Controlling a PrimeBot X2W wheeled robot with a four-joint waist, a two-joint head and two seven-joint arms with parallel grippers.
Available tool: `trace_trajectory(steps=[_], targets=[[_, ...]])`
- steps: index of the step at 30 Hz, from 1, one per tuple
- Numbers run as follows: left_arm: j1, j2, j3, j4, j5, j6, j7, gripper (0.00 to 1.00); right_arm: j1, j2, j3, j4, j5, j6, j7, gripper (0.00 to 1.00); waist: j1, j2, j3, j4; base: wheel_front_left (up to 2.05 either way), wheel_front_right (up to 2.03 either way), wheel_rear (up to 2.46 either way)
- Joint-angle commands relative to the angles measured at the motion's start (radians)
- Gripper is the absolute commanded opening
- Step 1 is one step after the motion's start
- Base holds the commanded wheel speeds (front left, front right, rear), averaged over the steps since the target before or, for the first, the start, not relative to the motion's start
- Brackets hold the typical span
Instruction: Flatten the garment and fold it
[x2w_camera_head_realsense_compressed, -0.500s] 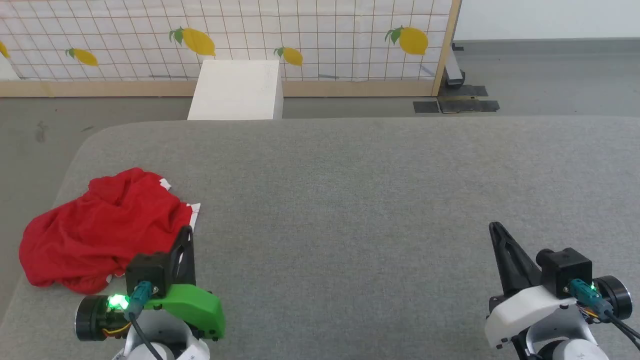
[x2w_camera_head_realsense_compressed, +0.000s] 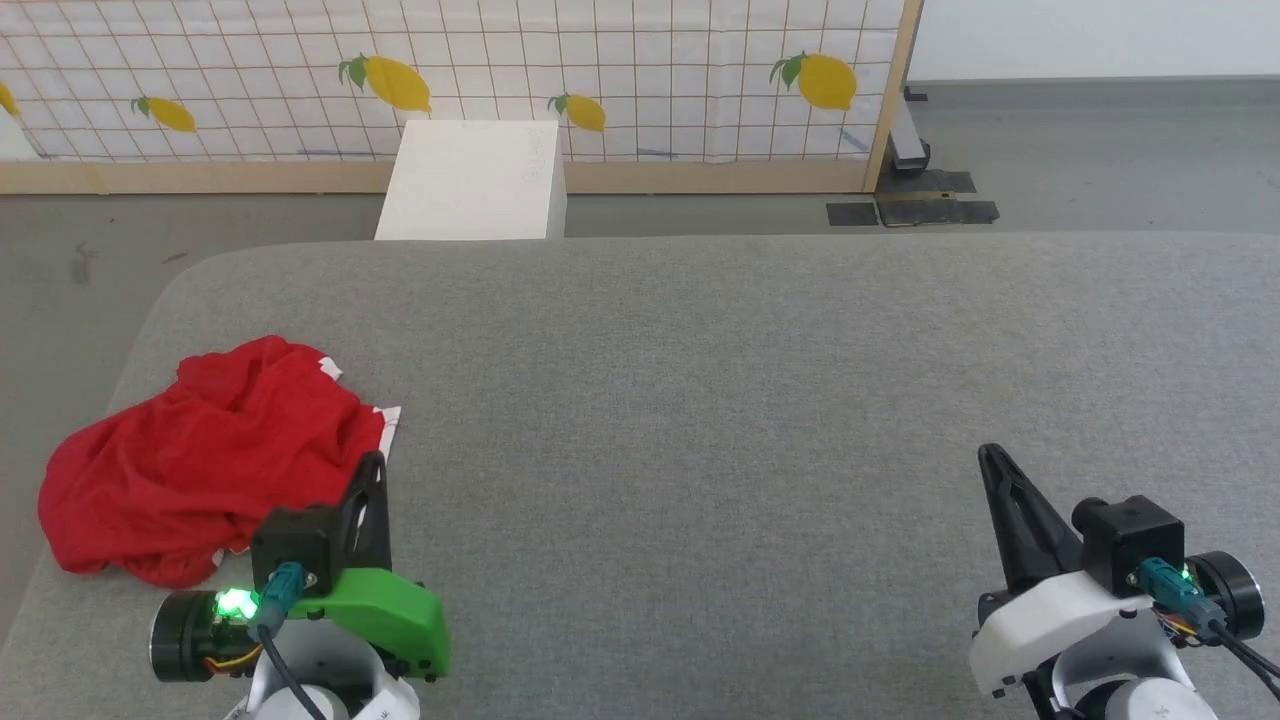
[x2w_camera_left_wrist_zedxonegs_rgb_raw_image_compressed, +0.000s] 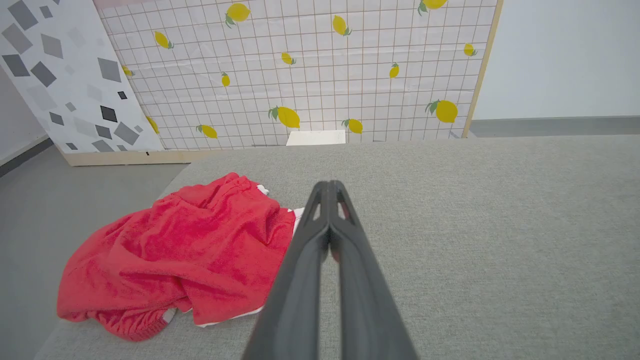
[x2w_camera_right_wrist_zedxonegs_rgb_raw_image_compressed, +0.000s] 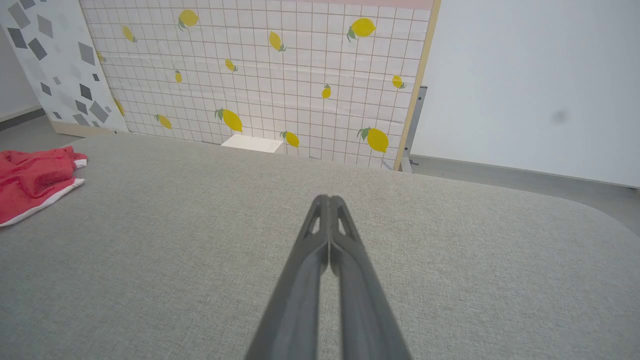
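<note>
Heaped at 10 o'clock: bright red fabric shorts (x2w_camera_head_realsense_compressed: 200, 460). Pressed together, empty, parked before reach: left gripper (x2w_camera_head_realsense_compressed: 376, 462), right gripper (x2w_camera_head_realsense_compressed: 990, 457).

A broad grey upholstered surface (x2w_camera_head_realsense_compressed: 760, 400) fills the foreground, with a white box (x2w_camera_head_realsense_compressed: 472, 180) beyond it against a lemon-printed grid panel (x2w_camera_head_realsense_compressed: 600, 70).

A grey upholstered surface (x2w_camera_head_realsense_compressed: 760, 400) fronted a lemon-print grid screen (x2w_camera_head_realsense_compressed: 600, 70) — white box (x2w_camera_head_realsense_compressed: 470, 180), grey floor (x2w_camera_head_realsense_compressed: 1100, 150) beyond.
</note>
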Motion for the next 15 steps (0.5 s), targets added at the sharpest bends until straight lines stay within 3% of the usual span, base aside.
trace_trajectory(steps=[1,15], targets=[[0.011,-0.003,0.003,-0.003,0.013,0.006,0.001,0.0,-0.019,0.003,0.001,-0.005,-0.006,-0.002,0.0,0.0,0.0,0.0,0.0,0.0,0.0,0.0,0.0],[0.011,-0.003,0.003,-0.003,0.013,0.006,0.001,0.0,-0.019,0.003,0.001,-0.005,-0.006,-0.002,0.0,0.0,0.0,0.0,0.0,0.0,0.0,0.0,0.0]])
